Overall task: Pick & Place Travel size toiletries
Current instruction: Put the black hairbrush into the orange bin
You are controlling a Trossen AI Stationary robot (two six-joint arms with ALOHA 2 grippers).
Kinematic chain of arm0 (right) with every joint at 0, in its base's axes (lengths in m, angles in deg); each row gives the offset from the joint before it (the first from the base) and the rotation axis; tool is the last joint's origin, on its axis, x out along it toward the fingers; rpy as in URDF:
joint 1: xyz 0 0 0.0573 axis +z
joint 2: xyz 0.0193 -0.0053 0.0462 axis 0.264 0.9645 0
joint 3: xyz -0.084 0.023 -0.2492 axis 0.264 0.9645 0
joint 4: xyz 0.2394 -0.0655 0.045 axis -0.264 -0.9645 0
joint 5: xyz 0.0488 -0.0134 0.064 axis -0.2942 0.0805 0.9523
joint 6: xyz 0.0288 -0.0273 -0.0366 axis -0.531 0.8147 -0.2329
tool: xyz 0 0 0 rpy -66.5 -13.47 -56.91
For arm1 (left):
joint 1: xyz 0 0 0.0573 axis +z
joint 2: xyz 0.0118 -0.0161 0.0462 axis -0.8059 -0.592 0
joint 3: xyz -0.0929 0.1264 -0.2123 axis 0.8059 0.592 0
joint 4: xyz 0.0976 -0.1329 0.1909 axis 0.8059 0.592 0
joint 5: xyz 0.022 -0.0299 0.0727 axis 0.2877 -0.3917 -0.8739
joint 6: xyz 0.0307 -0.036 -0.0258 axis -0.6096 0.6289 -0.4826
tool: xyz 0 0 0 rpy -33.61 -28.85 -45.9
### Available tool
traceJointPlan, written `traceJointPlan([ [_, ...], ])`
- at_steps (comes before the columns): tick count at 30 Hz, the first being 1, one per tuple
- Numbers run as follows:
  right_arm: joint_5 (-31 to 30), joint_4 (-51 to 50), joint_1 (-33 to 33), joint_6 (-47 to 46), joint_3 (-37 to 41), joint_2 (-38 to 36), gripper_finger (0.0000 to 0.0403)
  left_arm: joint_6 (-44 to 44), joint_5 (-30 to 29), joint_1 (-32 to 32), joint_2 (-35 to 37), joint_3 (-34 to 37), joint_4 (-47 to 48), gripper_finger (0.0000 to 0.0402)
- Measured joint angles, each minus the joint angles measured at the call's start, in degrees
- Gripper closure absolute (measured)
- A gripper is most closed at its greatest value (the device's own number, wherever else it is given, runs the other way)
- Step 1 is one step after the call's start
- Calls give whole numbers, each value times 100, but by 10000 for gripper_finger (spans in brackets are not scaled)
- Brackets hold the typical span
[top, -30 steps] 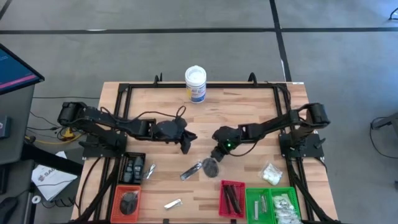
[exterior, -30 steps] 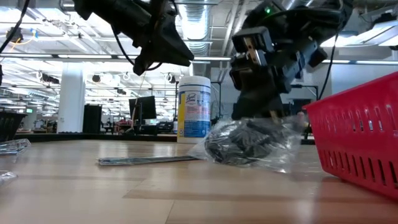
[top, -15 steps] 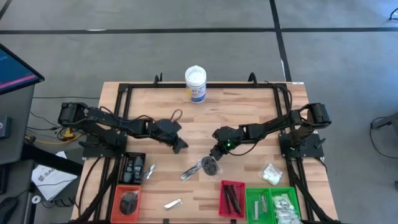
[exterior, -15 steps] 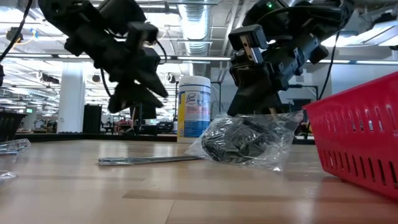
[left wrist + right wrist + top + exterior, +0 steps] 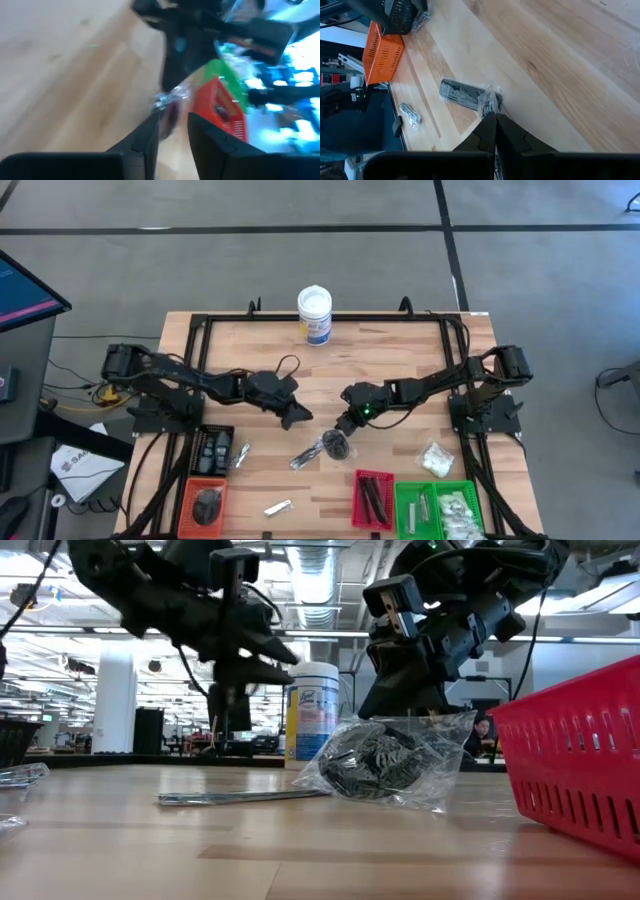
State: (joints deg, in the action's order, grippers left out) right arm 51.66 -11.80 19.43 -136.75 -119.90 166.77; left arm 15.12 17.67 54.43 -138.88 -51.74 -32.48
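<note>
Right gripper [image 5: 343, 427]: we find it near the table's middle, fingers pressed together on the top edge of a clear packet of dark discs [image 5: 385, 762]; the packet hangs from the fingers in the low view, its lower edge at the table top.
Left gripper [image 5: 296, 416]: we see it raised above the wood, left of the right gripper and apart from it; its fingers [image 5: 145, 142] stand slightly parted with nothing between them.
Silvery sachet [image 5: 306, 455]: lies flat on the table, just beside the held packet, on its left.
Second silvery sachet [image 5: 277, 507]: lies alone near the front edge, between the orange tray [image 5: 205, 502] and the red tray [image 5: 374, 499].
White-filled packet [image 5: 435, 459]: rests on the table at the right, behind the green tray [image 5: 440, 510].
Orange tray contents: one dark item.
Red tray contents: slim dark sticks.
Green tray contents: a silvery piece and clear packets with white contents.
Black tray [image 5: 211, 449]: stands behind the orange tray, holding dark items; a small silvery item [image 5: 241, 453] lies at its right edge.
White tub [image 5: 314, 315]: stands upright at the table's far edge, well apart from both grippers.
</note>
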Motion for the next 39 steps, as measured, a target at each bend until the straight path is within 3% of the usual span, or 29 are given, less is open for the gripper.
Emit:
traceJointPlan([
  [5, 2, 7, 4, 22, 2, 0, 403, 377, 899, 94, -941, -10, -920, 248],
  [12, 1, 69, 28, 22, 0, 0, 403, 656, 938, 31, -1676, -8, -2058, 143],
  [17, -12, 215, 83, 20, 0, -2, 403, 361, 933, 31, -1933, -97, -2173, 108],
  [25, -61, 259, 111, 2, 0, -4, 403, -150, 996, -29, -2166, -334, -2167, 118],
  [39, -99, 295, 111, 2, 0, -4, 403, -779, 1046, -71, -2162, -624, -2116, 185],
])
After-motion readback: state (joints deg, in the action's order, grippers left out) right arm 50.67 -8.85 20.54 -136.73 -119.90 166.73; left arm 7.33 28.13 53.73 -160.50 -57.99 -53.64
